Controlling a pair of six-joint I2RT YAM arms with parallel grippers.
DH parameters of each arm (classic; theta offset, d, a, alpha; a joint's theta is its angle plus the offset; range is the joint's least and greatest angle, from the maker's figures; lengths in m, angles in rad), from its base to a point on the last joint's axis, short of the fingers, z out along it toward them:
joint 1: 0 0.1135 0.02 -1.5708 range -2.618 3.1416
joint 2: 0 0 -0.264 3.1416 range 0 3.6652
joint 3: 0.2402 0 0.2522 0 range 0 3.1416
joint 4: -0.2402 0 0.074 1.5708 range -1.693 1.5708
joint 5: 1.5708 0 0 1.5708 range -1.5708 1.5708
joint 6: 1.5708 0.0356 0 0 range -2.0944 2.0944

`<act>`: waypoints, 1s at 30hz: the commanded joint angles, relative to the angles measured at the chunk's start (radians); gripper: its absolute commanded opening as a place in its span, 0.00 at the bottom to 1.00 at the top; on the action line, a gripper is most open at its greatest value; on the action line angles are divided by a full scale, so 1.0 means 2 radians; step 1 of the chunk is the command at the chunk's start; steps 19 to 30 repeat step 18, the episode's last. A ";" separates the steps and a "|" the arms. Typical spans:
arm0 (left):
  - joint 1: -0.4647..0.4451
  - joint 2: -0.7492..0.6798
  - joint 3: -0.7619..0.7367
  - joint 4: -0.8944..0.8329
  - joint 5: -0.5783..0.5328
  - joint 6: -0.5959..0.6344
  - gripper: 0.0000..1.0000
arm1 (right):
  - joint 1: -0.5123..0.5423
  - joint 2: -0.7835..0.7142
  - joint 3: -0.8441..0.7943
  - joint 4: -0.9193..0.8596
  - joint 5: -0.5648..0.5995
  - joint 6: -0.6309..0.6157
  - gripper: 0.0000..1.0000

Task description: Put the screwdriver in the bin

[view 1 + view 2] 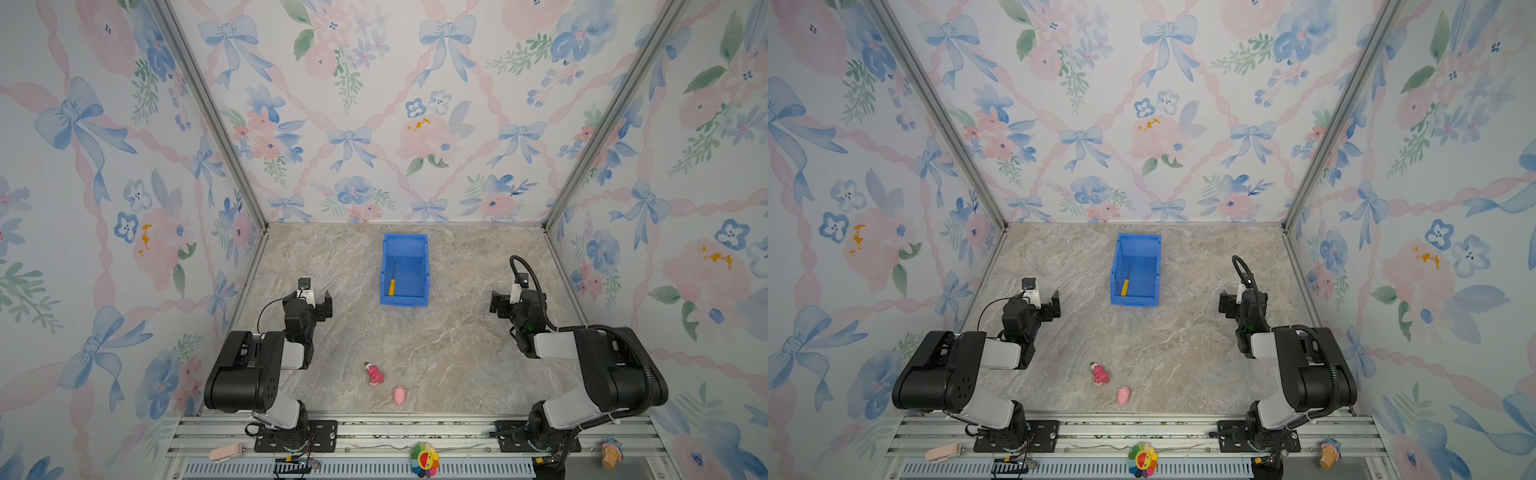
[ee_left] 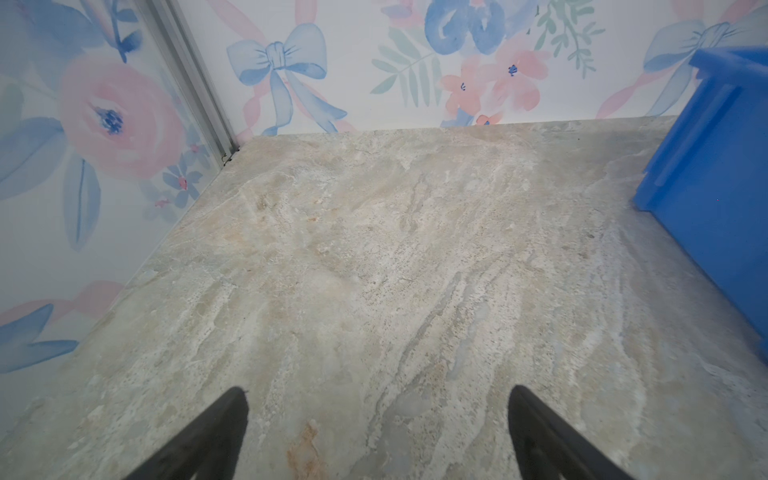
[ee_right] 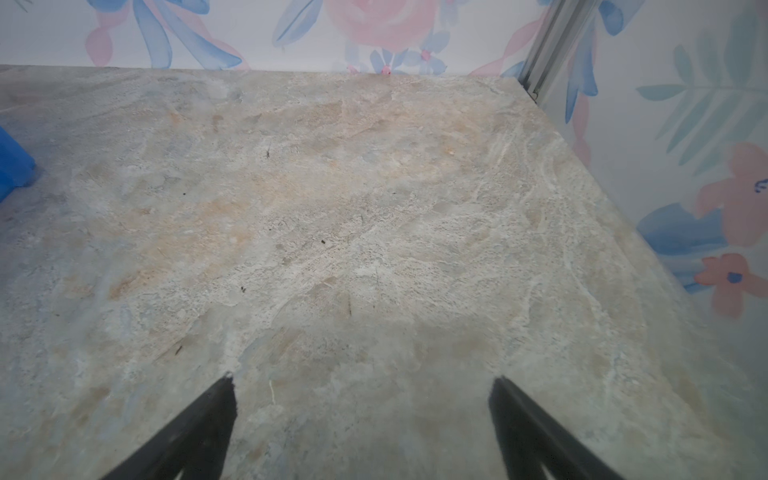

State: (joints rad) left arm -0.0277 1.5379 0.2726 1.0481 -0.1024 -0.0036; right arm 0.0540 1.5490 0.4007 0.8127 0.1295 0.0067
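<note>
Screwdriver [image 1: 392, 277] is lying in the bin [image 1: 419, 266]; we are holding left tool [image 2: 378, 399], right tool [image 3: 361, 380] spread, empty; nothing is about to tip.

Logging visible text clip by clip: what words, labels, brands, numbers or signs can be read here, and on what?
None readable in any view.
The bin shows plain blue walls, no label.
The screwdriver is too small to show any print on its handle.
The darker pink figure and the paler pink figure: no lettering visible.
</note>
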 commanded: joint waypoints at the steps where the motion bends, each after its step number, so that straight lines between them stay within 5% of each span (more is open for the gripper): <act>1: -0.004 0.005 -0.005 0.044 0.006 -0.008 0.98 | -0.001 0.001 0.001 0.039 -0.013 -0.006 0.97; 30: -0.007 0.009 -0.010 0.061 0.003 -0.007 0.98 | -0.001 0.000 -0.002 0.042 -0.013 -0.006 0.97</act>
